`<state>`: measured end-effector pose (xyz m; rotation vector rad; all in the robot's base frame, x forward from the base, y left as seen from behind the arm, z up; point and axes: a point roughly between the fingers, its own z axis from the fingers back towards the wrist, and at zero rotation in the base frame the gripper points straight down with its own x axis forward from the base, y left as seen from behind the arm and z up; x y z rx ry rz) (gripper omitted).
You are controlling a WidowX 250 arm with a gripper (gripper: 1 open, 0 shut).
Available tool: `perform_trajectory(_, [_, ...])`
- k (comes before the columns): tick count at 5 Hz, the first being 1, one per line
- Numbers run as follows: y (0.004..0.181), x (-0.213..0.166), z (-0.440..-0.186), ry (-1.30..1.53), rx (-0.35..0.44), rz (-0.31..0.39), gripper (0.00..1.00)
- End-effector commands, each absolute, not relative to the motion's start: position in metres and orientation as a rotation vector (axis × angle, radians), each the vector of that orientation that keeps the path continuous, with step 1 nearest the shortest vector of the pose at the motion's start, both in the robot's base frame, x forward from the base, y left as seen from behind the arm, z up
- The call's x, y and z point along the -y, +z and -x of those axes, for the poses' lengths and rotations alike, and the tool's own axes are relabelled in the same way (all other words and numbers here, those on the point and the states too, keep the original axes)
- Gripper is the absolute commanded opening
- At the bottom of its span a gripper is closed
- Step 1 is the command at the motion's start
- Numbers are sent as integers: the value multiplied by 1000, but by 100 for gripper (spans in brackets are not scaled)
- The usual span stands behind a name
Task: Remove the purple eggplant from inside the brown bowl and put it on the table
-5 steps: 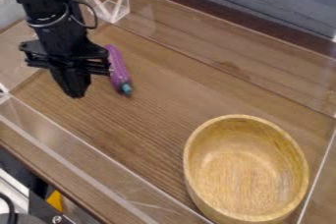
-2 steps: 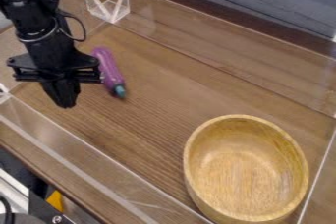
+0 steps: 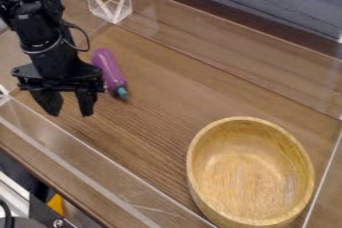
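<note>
Purple and glossy, the eggplant (image 3: pixel 108 69) lies on the wood-grain tabletop (image 3: pixel 181 92), outside the bowl, with its teal-blue stem cap pointing toward the near side of the picture and slightly to the right. Its long body runs at a slant, the far end close to the upper part of the black robot arm (image 3: pixel 47 32) as the camera sees it. That arm comes down from the upper left corner and takes up much of the left side of the view. At its lower end the fingers (image 3: pixel 67 102) stand open, two dark tips spread apart with bare wood showing between them — they have hold of nothing. They are on the left of the eggplant in the picture, near its stem cap; whether any part of the arm touches the eggplant is hard to tell from this angle. Well apart from both, in the lower right of the view, sits the big round bowl (image 3: pixel 250 172), light brown with a thick rim. It stands upright, and its smooth tan inside holds nothing — the whole floor of it can be seen. Clear acrylic walls (image 3: pixel 297 14) edge the tabletop, one of them running along the upper right. Near the top left is a clear angular piece with whitish edges (image 3: pixel 111 5), and black cables with a bit of yellow-orange (image 3: pixel 56 204) show in the lower left corner.
</note>
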<state>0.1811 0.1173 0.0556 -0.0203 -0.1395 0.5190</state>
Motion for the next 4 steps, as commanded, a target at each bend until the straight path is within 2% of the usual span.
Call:
perform_trajectory(1, [63, -126, -195, 539, 182, 1, 100])
perform_trajectory(3, [68, -121, -215, 454, 186, 11, 100])
perform_trajectory(4, [60, -118, -223, 455, 197, 14, 100])
